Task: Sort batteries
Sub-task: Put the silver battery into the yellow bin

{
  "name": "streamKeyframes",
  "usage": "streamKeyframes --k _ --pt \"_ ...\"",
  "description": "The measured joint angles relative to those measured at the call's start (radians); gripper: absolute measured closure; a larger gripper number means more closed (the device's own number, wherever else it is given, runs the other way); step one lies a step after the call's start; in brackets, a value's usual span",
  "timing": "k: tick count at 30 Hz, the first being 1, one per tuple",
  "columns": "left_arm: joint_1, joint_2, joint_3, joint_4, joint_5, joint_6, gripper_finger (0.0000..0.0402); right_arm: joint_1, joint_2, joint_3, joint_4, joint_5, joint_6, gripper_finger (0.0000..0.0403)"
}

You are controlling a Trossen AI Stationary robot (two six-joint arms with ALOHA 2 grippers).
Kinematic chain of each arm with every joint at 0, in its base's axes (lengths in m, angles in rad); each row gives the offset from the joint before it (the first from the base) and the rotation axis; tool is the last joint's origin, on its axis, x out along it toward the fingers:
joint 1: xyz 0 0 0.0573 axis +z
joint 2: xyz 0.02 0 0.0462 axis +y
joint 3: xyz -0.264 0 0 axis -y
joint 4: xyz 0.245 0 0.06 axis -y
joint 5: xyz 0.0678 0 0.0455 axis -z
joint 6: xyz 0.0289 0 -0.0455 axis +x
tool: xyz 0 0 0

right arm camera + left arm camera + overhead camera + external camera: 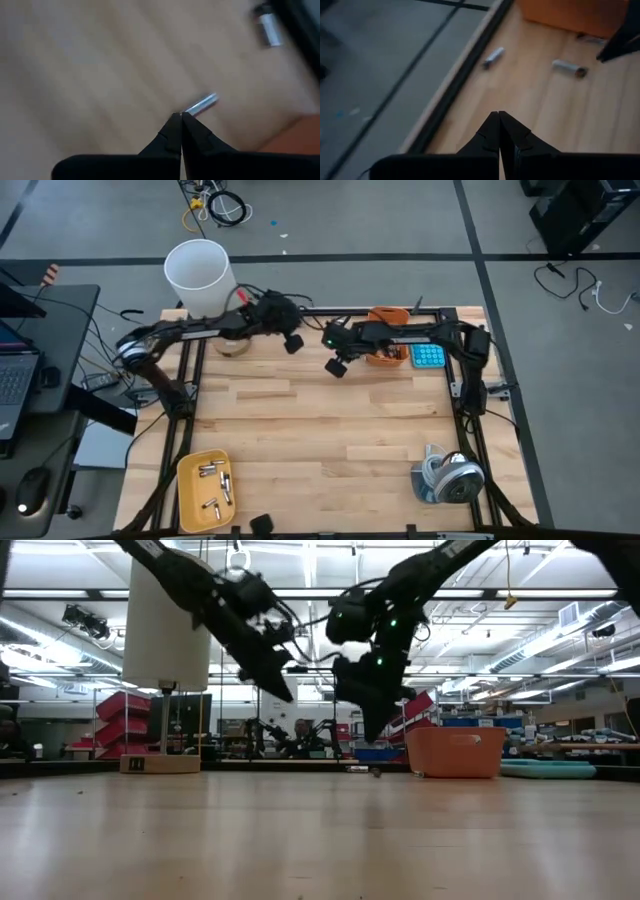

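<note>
2 closed tools (498,131) (180,131) above batteries (568,68)

Two dark jointed arms, black cables along them, green indicator light, tapered black fingers (512,137)

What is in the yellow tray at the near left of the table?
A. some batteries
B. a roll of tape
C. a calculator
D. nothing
A: the high view shows several small silvery batteries lying in the yellow tray.
</note>
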Motion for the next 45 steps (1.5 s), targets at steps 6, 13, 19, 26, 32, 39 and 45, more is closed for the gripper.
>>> streamKeyframes --k 6,13,19,26,32,39,45 --pt "0.000 -0.193 0.000 -0.184 -0.081 0.006 0.0401 -0.037 0.107 0.092 -0.125 0.081 0.001 0.0403" --pt "-0.002 -0.343 0.000 -0.333 -0.084 0.005 0.0401 -0.062 0.169 0.115 -0.268 0.149 0.026 0.0403" --pt "-0.002 -0.405 0.000 -0.383 -0.086 0.006 0.0401 -0.063 0.165 0.116 -0.271 0.162 0.036 0.0403" --pt "-0.007 -0.465 0.000 -0.460 -0.087 -0.004 0.0401 -0.063 0.165 0.085 -0.252 0.162 0.047 0.0403" --pt "-0.007 -0.502 0.000 -0.504 -0.098 -0.020 0.0401 -0.063 0.165 0.080 -0.314 0.184 0.066 0.0403" --pt "-0.014 -0.510 0.000 -0.509 -0.096 -0.035 0.0401 -0.063 0.165 0.080 -0.349 0.203 0.063 0.0403" --pt "-0.034 -0.509 0.000 -0.489 -0.058 -0.054 0.0402 -0.062 0.165 0.080 -0.349 0.203 0.043 0.0403"
